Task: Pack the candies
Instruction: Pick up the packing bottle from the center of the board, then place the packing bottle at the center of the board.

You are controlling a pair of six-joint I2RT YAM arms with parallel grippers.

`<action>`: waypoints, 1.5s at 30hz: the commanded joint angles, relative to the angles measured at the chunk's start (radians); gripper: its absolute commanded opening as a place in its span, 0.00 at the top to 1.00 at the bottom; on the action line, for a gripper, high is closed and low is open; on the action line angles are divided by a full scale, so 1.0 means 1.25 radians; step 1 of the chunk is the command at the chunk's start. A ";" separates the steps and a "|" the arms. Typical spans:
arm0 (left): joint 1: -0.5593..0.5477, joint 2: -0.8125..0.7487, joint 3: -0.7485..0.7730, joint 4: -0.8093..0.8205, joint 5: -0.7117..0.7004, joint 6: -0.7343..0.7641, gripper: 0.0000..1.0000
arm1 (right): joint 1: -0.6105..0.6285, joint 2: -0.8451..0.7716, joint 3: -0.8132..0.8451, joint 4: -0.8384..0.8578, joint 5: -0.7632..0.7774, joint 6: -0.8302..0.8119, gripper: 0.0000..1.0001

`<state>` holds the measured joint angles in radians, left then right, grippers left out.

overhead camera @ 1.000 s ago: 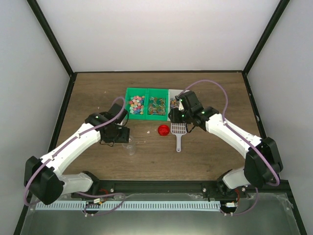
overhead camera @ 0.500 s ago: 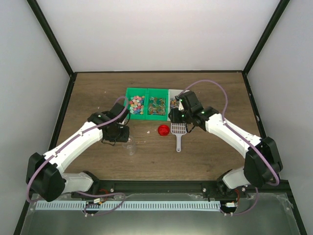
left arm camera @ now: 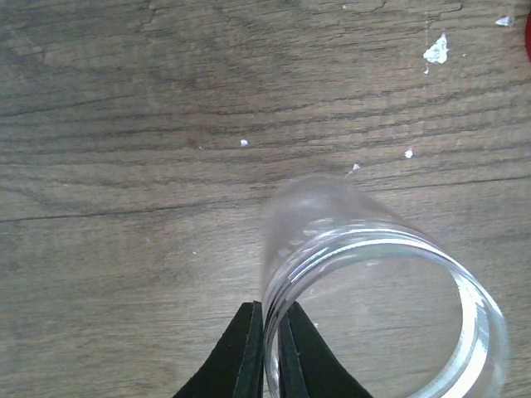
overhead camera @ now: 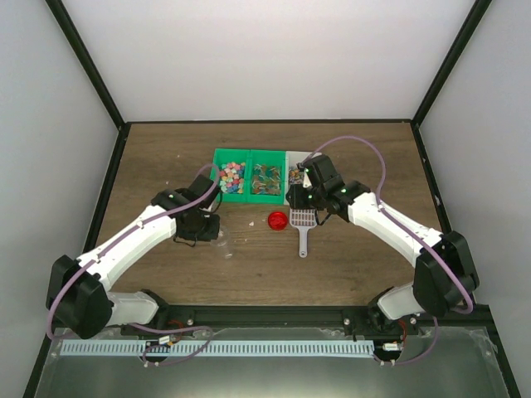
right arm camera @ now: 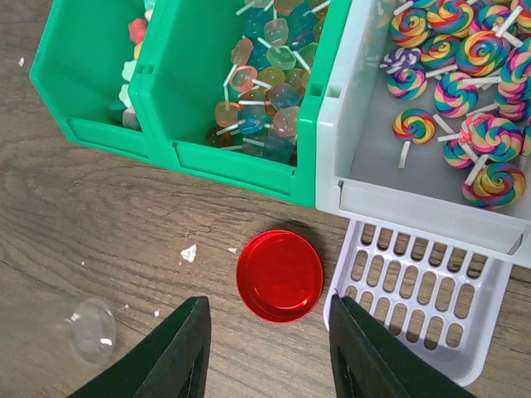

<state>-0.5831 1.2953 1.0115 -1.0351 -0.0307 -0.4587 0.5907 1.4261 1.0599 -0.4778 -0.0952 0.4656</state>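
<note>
Step in hand: securing the jar [left arm camera: 373,274] for filling. Left pincer [left arm camera: 270,313] is clamped right down on the jar rim, one finger inside the clear wall and one outside. The jar is empty, mouth open, and sits on the counter [left arm camera: 124,166] left of the lid [right arm camera: 280,275], nearer the arm bases. Right pincer [right arm camera: 270,305] hangs above the lid, jaws partly apart, nothing in them. Candies [overhead camera: 231,176] are all in the left green bin [right arm camera: 79,91], beyond the lid and to its left. None are in the jar, so my read is that packing has barely started. Mid green bin [right arm camera: 241,162], straight beyond the lid, holds translucent lollipops on sticks. Grey bin [right arm camera: 415,203], beyond and right of the lid, holds swirl lollipops. Slotted scoop [right arm camera: 415,294] lies just right of the lid, head against the grey bin's front, nothing gripping it. Likely next move: right pincer takes the scoop handle, right of the lid on the near side. That needs a low flat grasp, then a dip into the left green bin while the left holds the jar steady. Risk: the rim pinch is thin and the wall looks slick, so the jar could tip or slip. A few white crumbs [right arm camera: 189,253] lie left of the lid.
</note>
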 commanded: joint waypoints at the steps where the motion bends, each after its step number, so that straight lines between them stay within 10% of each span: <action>1: -0.001 0.002 -0.005 -0.004 -0.010 0.010 0.96 | 0.007 0.005 -0.004 0.010 0.007 0.008 0.59; 37: -0.118 0.242 0.248 -0.037 -0.130 0.037 0.96 | -0.058 -0.075 -0.025 -0.038 0.051 -0.008 0.59; 45: -0.124 0.248 0.249 -0.050 -0.144 0.038 0.78 | -0.073 -0.085 -0.026 -0.030 0.039 -0.013 0.46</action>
<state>-0.7296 1.6024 1.2961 -1.0813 -0.1894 -0.4156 0.5110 1.3502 1.0252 -0.5163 -0.0410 0.4603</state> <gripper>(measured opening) 0.189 0.512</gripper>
